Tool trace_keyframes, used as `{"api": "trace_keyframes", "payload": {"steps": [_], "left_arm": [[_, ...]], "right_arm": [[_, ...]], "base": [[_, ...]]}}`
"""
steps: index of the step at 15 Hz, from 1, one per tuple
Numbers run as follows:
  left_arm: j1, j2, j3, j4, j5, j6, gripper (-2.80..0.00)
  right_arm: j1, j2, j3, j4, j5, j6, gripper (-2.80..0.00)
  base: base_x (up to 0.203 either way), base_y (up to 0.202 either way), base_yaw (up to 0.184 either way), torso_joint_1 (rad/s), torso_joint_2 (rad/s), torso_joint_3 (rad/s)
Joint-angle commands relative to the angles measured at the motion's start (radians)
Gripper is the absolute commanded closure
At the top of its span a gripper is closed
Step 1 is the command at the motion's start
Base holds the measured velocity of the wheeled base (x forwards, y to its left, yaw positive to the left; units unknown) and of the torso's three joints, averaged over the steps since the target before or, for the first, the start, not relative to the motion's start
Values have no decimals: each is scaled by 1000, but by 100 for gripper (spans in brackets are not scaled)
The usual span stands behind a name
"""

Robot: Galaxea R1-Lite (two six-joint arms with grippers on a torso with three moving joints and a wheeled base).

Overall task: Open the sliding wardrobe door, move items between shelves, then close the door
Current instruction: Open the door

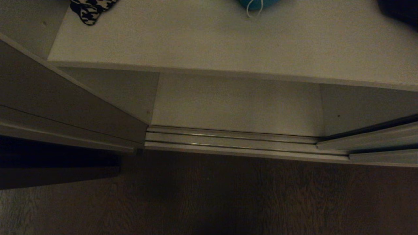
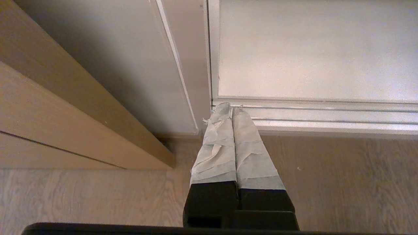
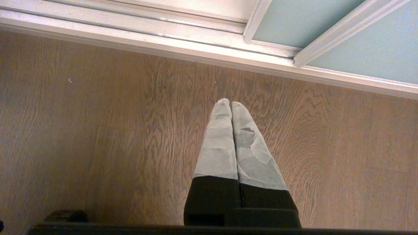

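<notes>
Wardrobe stands open in the middle. The sliding wardrobe door (image 3: 365, 39), pale grey-green with a light frame edge, sits off to the robot's right, its lower corner resting in the floor track (image 1: 228, 138); a second panel overlaps it there. On the left, light brown wooden panelling (image 2: 49, 107) leans into view beside the wardrobe's side wall.

Two shelves visible from the head camera: the upper shelf (image 1: 209, 42), wide and off-white, and the lower shelf (image 1: 235, 107) a step beneath it, bare as far as can be seen.

On the upper shelf, at its far edge: a teal plush toy (image 1: 258, 3), mostly cut off, a white cord hanging from it. A black-and-white houndstooth bag (image 1: 89, 9) lies at the far left, a dark bag (image 1: 400, 11) at the far right. The green toy is not in sight.

Left gripper (image 2: 227, 107): taped fingers pressed together, nothing between them, tips pointing toward the left end of the track, above the wooden floor (image 3: 114, 130). Right gripper (image 3: 227, 103): fingers likewise together and empty, hanging over the floor short of the track. Neither arm shows in the head view.

Judgement: the door-opening step looks done. Moving the toys seems yet to come, or only part finished, since just one toy is seen. Closing the door remains.
</notes>
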Motion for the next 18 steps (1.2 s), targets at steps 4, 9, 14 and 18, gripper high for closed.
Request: {"api": "trace_keyframes", "payload": {"steps": [4,9,14,18], "left_arm": [[0,2,101,-9,4,6,0],[0,2,234,-20,8,60,0],[0,2,304,-37,7,130,0],[0,3,303,15,-3,122,0]], "right_arm": [[0,-2,-1,0,0,0,0],[0,-2,1,0,0,0,0],[0,-2,0,0,0,0,0],[0,-2,-1,0,0,0,0]], "base": [[0,0,0,0,0,0],[0,0,0,0,0,0],[0,0,0,0,0,0],[0,0,0,0,0,0]]}}
